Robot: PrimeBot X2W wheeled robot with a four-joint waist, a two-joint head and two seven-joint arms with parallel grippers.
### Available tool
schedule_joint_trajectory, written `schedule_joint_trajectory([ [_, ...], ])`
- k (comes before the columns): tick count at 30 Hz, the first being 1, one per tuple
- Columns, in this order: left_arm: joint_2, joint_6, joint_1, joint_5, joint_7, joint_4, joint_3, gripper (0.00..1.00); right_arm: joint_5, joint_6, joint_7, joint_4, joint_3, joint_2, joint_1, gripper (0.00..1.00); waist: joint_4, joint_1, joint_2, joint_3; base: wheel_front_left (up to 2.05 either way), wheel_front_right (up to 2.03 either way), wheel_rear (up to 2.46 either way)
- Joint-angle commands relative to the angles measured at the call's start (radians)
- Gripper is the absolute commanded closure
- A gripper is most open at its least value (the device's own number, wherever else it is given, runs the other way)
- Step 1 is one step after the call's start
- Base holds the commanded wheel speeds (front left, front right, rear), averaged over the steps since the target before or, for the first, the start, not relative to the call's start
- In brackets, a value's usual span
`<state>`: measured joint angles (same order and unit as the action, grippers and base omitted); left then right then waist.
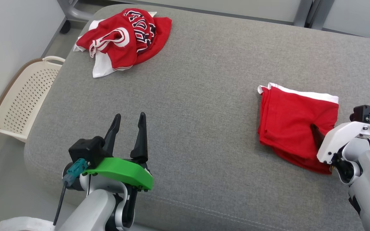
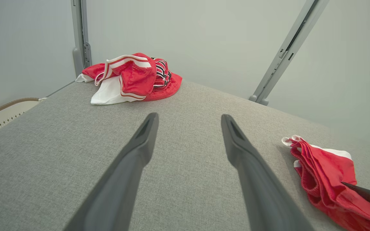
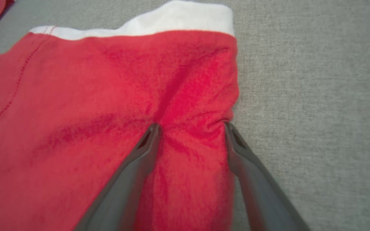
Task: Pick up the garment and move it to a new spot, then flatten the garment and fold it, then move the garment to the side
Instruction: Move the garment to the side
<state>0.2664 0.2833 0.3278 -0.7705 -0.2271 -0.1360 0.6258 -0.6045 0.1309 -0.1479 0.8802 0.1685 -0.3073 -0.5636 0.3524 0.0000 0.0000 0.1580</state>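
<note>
The garment (image 1: 124, 38), a red jersey with white panels, striped trim and black lettering, lies crumpled at the far left corner of the grey padded surface (image 1: 204, 96). The left wrist view has the garment (image 2: 133, 78) well beyond my fingers. My left gripper (image 1: 130, 115) (image 2: 189, 117) hovers open and empty over bare fabric near the front edge. At the right, my right gripper (image 3: 192, 126) stands open, its tips pressed into a smaller folded plain red cloth (image 1: 294, 118) (image 3: 108, 96) with a white band, a ridge of cloth bunched between them.
A cream perforated basket (image 1: 24, 96) sits on the floor off the surface's left edge. Grey metal frame posts (image 2: 80, 38) rise behind the surface before a pale wall. The folded cloth (image 2: 323, 173) lies near the right side.
</note>
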Motion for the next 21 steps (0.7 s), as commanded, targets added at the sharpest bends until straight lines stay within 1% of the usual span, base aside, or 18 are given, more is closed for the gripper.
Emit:
schedule_joint_trajectory([
  [1, 0.006, 0.005, 0.012, 0.002, -0.004, 0.001, -0.002, 0.00, -0.006, 0.000, 0.001, 0.010, 0.013, 0.001, -0.008, 0.64, -0.002, 0.0000, 0.0000, 0.003, 0.00, 0.00, 0.00],
  [3, 0.005, 0.006, 0.013, -0.001, -0.005, 0.004, -0.004, 0.00, -0.012, 0.000, 0.006, 0.014, 0.025, 0.001, -0.016, 0.96, -0.007, 0.0000, 0.0000, 0.007, 0.00, 0.00, 0.00],
  [4, 0.005, 0.006, 0.013, -0.003, -0.005, 0.006, -0.005, 0.00, -0.015, 0.000, 0.008, 0.018, 0.027, 0.000, -0.021, 1.00, -0.011, 0.0000, 0.0000, 0.009, 0.00, 0.00, 0.00],
  [9, 0.002, 0.004, 0.016, -0.006, -0.006, 0.011, -0.006, 0.00, -0.031, 0.000, 0.021, 0.015, 0.052, -0.004, -0.044, 1.00, -0.028, 0.0000, 0.0000, 0.018, 0.00, 0.00, 0.00],
  [13, 0.003, 0.004, 0.019, -0.008, -0.007, 0.015, -0.008, 0.00, -0.037, 0.000, 0.042, 0.007, 0.073, -0.019, -0.075, 1.00, -0.056, 0.0000, 0.0000, 0.026, 0.00, 0.00, 0.00],
  [17, 0.007, 0.002, 0.022, -0.006, -0.007, 0.021, -0.007, 0.00, -0.021, 0.000, 0.054, 0.008, 0.102, -0.038, -0.111, 1.00, -0.098, 0.0000, 0.0000, 0.037, 0.00, 0.00, 0.00],
  [21, 0.008, 0.001, 0.031, 0.000, -0.004, 0.026, -0.003, 0.00, -0.006, 0.000, 0.065, 0.017, 0.129, -0.050, -0.152, 1.00, -0.157, 0.0000, 0.0000, 0.047, 0.00, 0.00, 0.00],
])
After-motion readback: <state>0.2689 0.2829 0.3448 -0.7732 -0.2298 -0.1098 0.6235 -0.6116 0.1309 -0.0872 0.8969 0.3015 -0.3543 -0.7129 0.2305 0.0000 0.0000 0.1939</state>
